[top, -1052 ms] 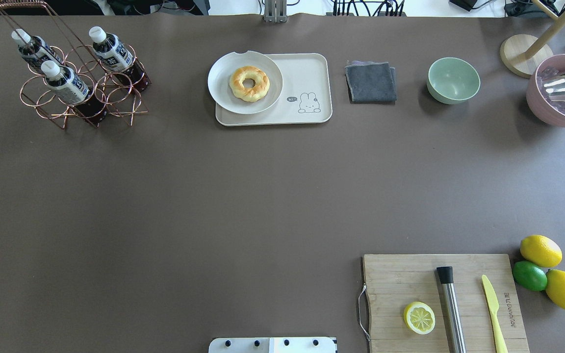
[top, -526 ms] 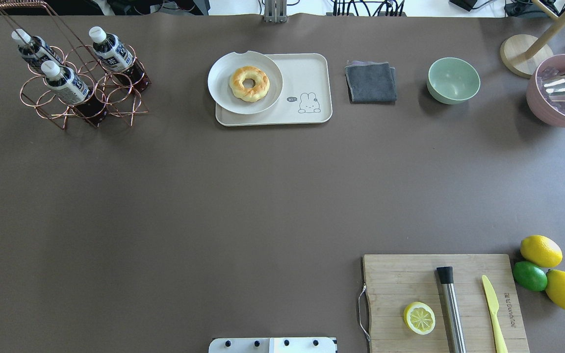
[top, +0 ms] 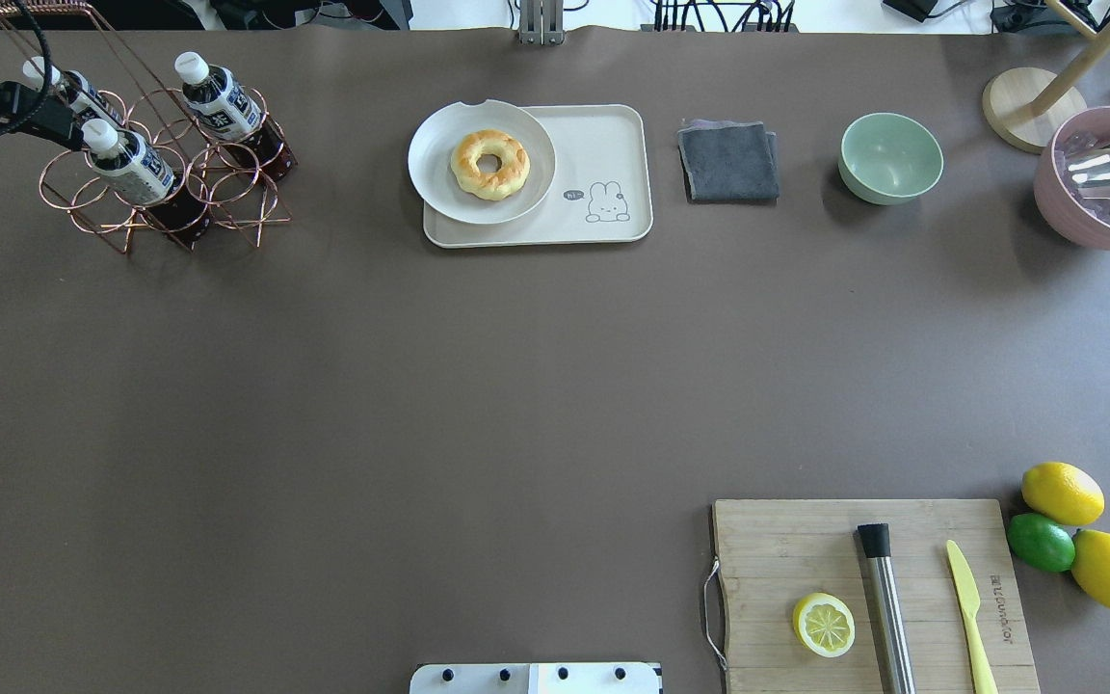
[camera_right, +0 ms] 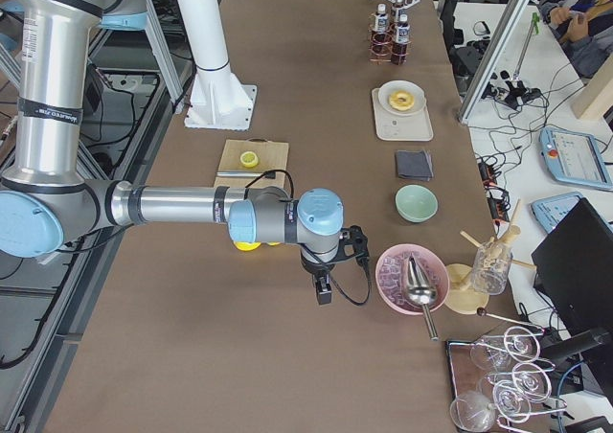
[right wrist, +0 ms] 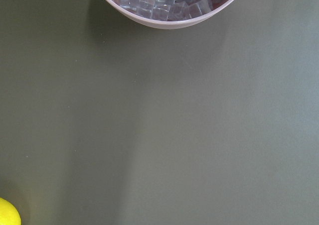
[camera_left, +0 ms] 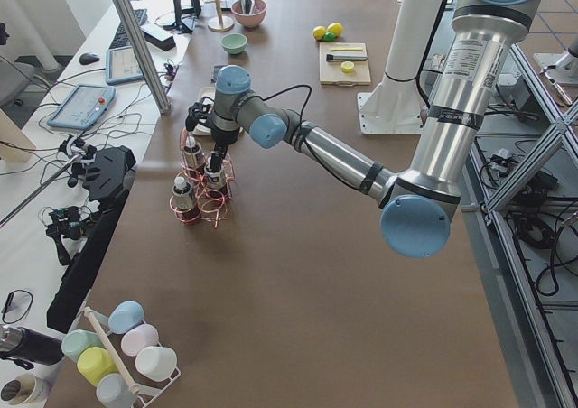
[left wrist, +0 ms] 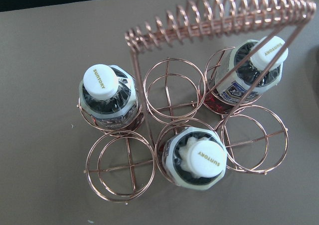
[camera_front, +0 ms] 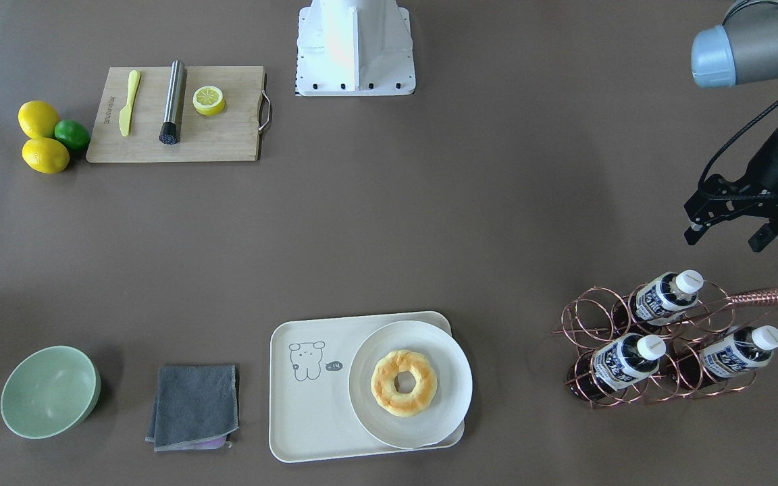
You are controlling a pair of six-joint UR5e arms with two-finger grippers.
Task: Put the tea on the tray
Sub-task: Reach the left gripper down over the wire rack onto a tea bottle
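Three tea bottles stand in a copper wire rack (top: 165, 183): one at the back left (top: 68, 96), one at the back right (top: 218, 101), one in front (top: 131, 164). Their white caps show in the left wrist view (left wrist: 204, 158). The cream tray (top: 603, 145) lies at the table's far middle, with a round plate (top: 439, 183) and a donut (top: 489, 164) on its left half. My left gripper (camera_front: 724, 241) is open and empty, hovering above the rack's left side (top: 54, 120). My right gripper (camera_right: 324, 289) is open and empty too.
A grey cloth (top: 728, 161) and a green bowl (top: 890, 157) lie right of the tray. A pink bowl of ice (top: 1095, 193) is at the far right. A wooden board (top: 806, 540) with a lemon half, muddler and knife is front right, with lemons and a lime beside it.
My left gripper has come in from the left edge of the overhead view and moved right, over the rack's back left bottle. Nothing else has moved.
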